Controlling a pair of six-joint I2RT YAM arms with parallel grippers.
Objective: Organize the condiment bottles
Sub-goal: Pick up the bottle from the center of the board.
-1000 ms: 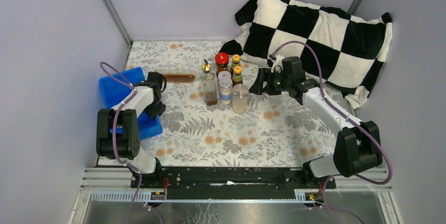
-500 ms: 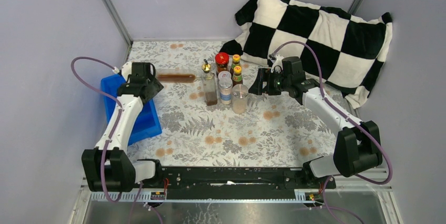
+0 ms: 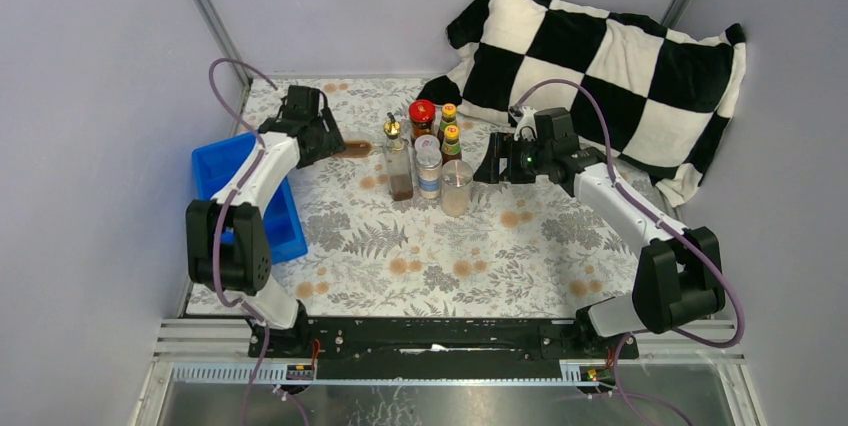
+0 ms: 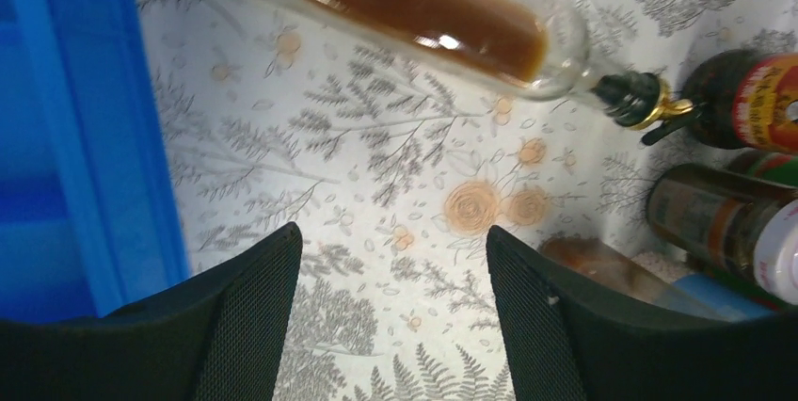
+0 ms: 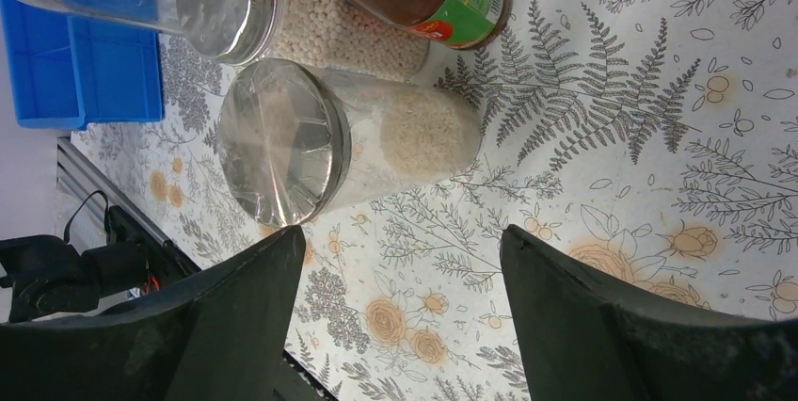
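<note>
A clear gold-spouted bottle (image 4: 405, 6) of brown liquid lies on its side at nine o'clock from the standing condiment bottles (image 3: 428, 151). It is probably glass, heavy, slick and apt to roll, so the straight body offers a safer hold than the thin spout (image 4: 649, 104). The left gripper (image 4: 393, 236), on an outstretched arm, hovers just beside it, fingers spread and empty. The right gripper (image 5: 403, 236) gapes near a silver-lidded shaker (image 5: 311, 137).
</note>
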